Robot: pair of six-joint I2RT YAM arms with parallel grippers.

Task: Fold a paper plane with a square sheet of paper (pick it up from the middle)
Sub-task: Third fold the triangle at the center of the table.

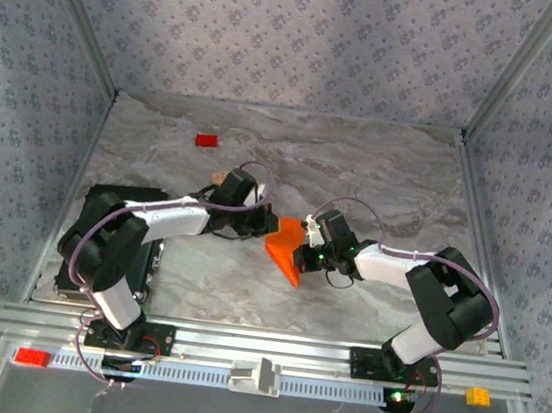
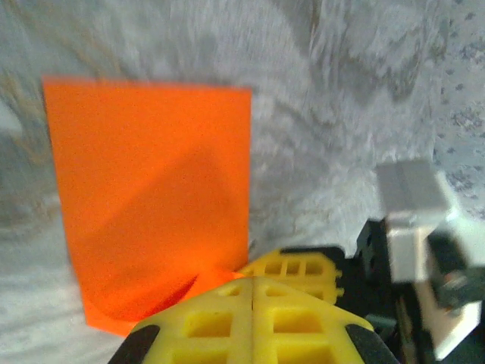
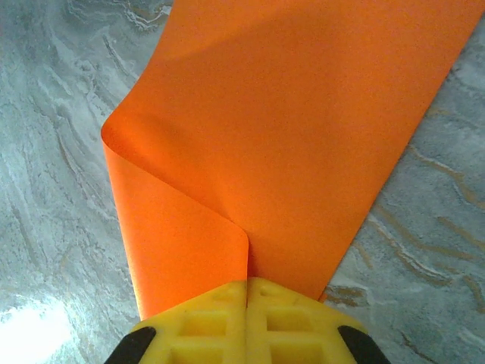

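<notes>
Marble-look table (image 1: 381,169) inside patterned walls, with a metal rail (image 1: 338,360) along the near edge. Two arms reach in from the rail and meet mid-table, slightly toward the front. The orange paper (image 1: 286,248) (image 2: 151,189) (image 3: 303,136) sits between them there, not flat: one edge curls over in a soft loop and the sheet looks partly raised, though how far off the table is unclear. The right gripper (image 1: 307,235) (image 3: 247,282) has its yellow fingers clamped on the paper at the curled edge, with the sheet running straight into the seam. The left gripper (image 1: 265,227) (image 2: 250,282) has its fingers pressed together at the paper's opposite side, tips held above the sheet; can't tell if any paper is caught in them. A white bracket (image 1: 255,375) is on the rail, middle. Small stuff: red block (image 1: 206,139) far left on the table, tan block (image 1: 217,175) just behind the left arm, second red block (image 1: 33,357) on the rail's left end, yellow block (image 1: 477,396) on the right end.
</notes>
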